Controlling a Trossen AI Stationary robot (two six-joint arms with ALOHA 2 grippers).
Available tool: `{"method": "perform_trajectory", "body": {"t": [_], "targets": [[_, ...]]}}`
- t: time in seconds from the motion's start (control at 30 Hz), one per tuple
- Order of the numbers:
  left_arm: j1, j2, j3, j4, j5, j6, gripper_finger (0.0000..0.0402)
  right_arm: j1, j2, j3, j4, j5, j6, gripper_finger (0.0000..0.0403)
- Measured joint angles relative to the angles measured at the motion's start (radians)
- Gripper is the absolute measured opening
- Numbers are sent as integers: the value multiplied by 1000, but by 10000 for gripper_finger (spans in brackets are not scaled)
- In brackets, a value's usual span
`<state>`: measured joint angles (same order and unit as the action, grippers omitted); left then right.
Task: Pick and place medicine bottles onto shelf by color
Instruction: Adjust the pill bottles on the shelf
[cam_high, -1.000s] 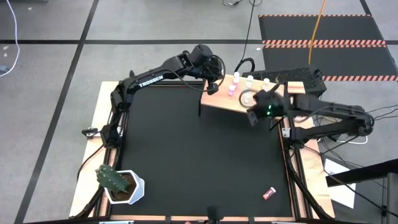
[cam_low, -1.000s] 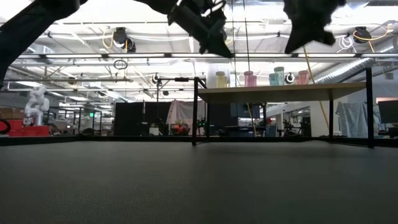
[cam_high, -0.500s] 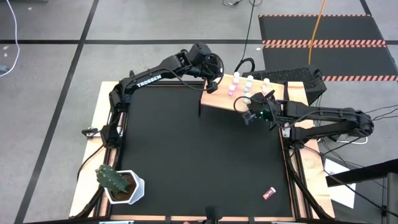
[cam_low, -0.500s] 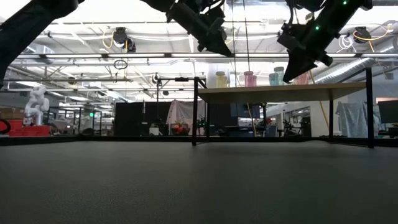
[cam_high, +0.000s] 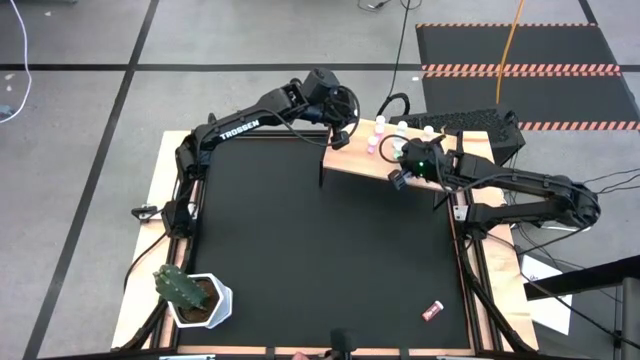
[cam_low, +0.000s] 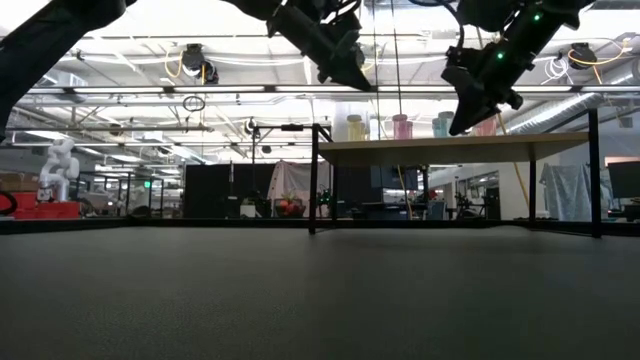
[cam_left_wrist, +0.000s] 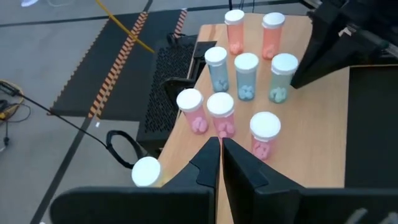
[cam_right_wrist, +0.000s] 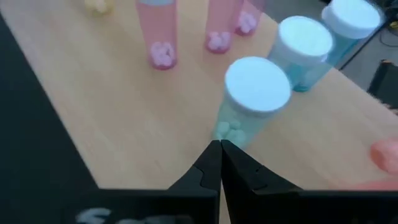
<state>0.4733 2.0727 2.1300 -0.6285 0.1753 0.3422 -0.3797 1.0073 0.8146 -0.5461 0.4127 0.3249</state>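
At the counter's one o'clock corner, white-capped medicine bottles (cam_left_wrist: 246, 74) stand grouped by color on the wooden shelf (cam_high: 355, 162), both the left gripper (cam_high: 343, 135) and right gripper (cam_high: 397, 178) hovering above with fingers shut and empty, while one red bottle (cam_high: 433, 311) lies at five o'clock, seemingly unsorted.

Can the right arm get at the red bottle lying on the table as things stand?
Probably yes. The red bottle lies alone on bare black tabletop on the right arm's side, nothing around it. The right end effector is shut and empty over the shelf.
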Motion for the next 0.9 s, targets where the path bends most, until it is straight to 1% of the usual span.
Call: {"method": "perform_trajectory", "body": {"t": [0.2,0.3,0.47,0.57,0.67,0.9], "targets": [[3,0,0,-3,0,31,21,-5,0,0,13,-94,-1,0],[3,0,0,-4,0,51,21,11,-6,0,25,-118,6,0],[1,33,-1,1,1,76,21,39,-40,35,26,-71,14,0],[-3,42,-2,15,5,76,21,41,-69,81,26,-47,4,0],[-5,51,0,59,9,78,21,39,-82,140,24,-46,-9,0],[-11,80,-1,64,8,112,21,18,-33,262,19,-48,-61,0]]}}
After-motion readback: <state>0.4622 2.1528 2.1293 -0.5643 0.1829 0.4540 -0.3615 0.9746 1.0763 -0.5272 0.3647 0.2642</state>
